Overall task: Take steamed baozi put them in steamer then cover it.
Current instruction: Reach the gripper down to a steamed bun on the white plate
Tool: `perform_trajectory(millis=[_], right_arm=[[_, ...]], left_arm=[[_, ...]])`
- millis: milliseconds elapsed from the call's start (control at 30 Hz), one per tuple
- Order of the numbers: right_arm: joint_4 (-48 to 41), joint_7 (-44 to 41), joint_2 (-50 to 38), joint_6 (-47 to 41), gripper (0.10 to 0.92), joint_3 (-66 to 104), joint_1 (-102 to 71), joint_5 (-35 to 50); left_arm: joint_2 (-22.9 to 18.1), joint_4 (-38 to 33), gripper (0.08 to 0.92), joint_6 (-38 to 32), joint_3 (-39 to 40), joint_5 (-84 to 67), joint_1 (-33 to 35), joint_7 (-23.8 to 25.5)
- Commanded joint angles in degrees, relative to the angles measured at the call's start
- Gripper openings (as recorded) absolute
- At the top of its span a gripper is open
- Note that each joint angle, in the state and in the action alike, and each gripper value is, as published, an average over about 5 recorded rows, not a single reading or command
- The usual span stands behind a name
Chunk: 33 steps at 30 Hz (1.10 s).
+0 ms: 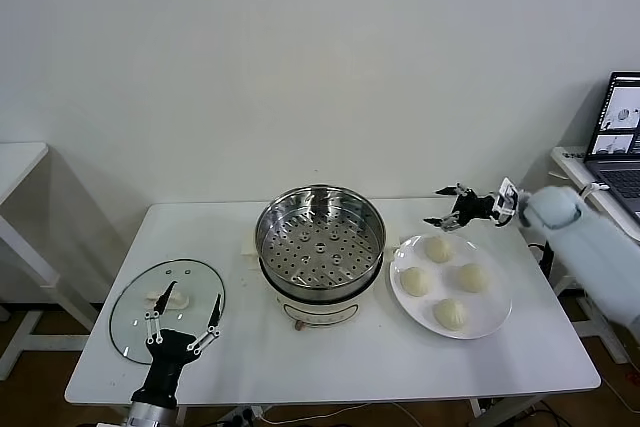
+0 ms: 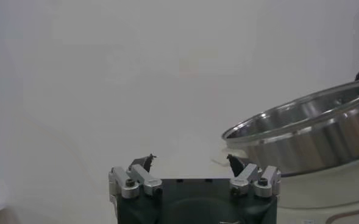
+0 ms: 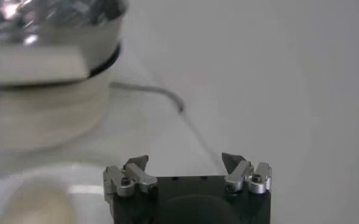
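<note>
A: Where does everything sit on the table (image 1: 330, 367)?

B: The steamer (image 1: 320, 242) stands in the middle, its holed tray bare. The cover (image 1: 167, 307) lies flat near the table's front left corner. A white plate (image 1: 497, 307) just to the right of the steamer carries four steamed baozi (image 1: 450, 281).

A: And the end effectors?

B: The right end effector (image 1: 447, 206) hangs above the plate's far edge, well above and behind the rearmost bun, fingers spread wide and holding nothing. The left end effector (image 1: 185, 317) hovers over the near edge of the cover, beside its white handle, likewise spread wide and empty.

A: Anything else?

B: A laptop (image 1: 620, 137) at the far right.
</note>
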Motion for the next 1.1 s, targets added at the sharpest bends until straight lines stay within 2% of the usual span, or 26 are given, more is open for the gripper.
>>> perform_trajectory(millis=[33, 433, 1000, 1100], right_arm=[[-8.6, -13.1, 5.2, 0.8, 0.823, -8.9, 9.0, -17.1], [-16.3, -9.7, 13.4, 3.0, 0.823, -8.6, 7.9, -22.9], [-20.2, -6.3, 16.3, 4.6, 0.821, -8.2, 6.3, -27.6], [-20.5, -5.9, 16.5, 4.6, 0.799, -8.3, 6.1, -27.7]], left_arm=[[-0.4, 0.1, 0.823, -0.2, -0.4, 0.0, 0.2, -0.1], [-0.7, 0.1, 0.823, -0.7, -0.9, 0.0, 0.8, -0.3], [-0.7, 0.7, 0.823, -1.2, -1.3, 0.0, 0.7, -0.4], [-0.8, 0.7, 0.823, -1.2, -1.3, 0.0, 0.7, -0.5]])
